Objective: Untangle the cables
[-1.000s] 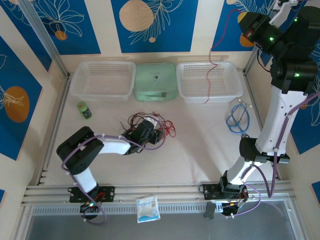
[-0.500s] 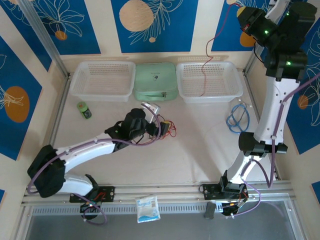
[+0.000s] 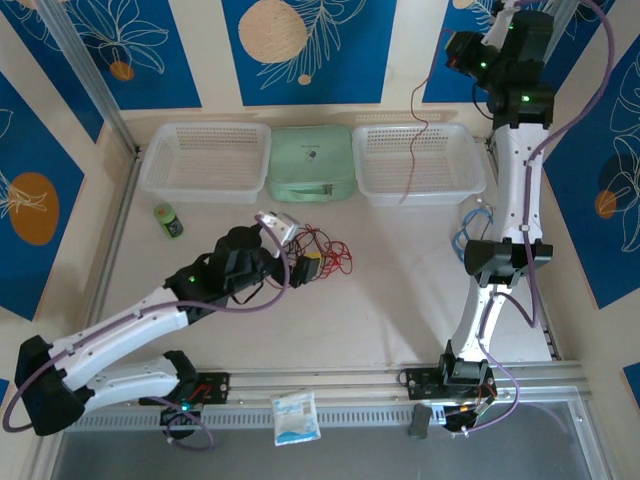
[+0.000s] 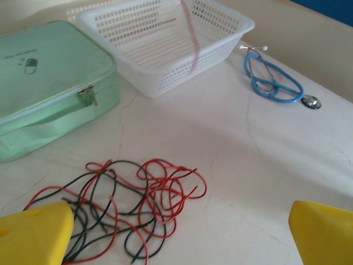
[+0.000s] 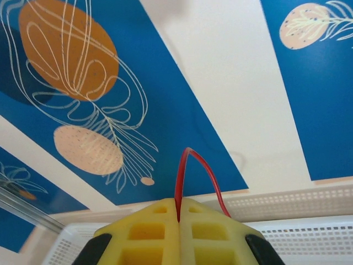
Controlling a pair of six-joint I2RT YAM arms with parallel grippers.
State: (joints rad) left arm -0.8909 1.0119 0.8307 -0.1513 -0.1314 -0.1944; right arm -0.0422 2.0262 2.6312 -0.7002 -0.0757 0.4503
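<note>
- Two claws. The left claw (image 4: 176, 237) is spread wide, well above the table (image 4: 248, 165).
- Cables (image 4: 138, 204), red and black, lie tangled on the table just ahead of the left claw, nearer one yellow pad (image 4: 33, 232).
- Right claw (image 5: 179, 218), raised high, pinches one red cable (image 5: 185, 171) hanging down to the right basket (image 3: 450, 185).

Pale table (image 3: 390, 290), left basket (image 3: 205, 190), right basket (image 3: 450, 192), green case (image 3: 311, 163), cables (image 4: 154, 204) (red, black), blue stethoscope (image 4: 270, 85)
</note>
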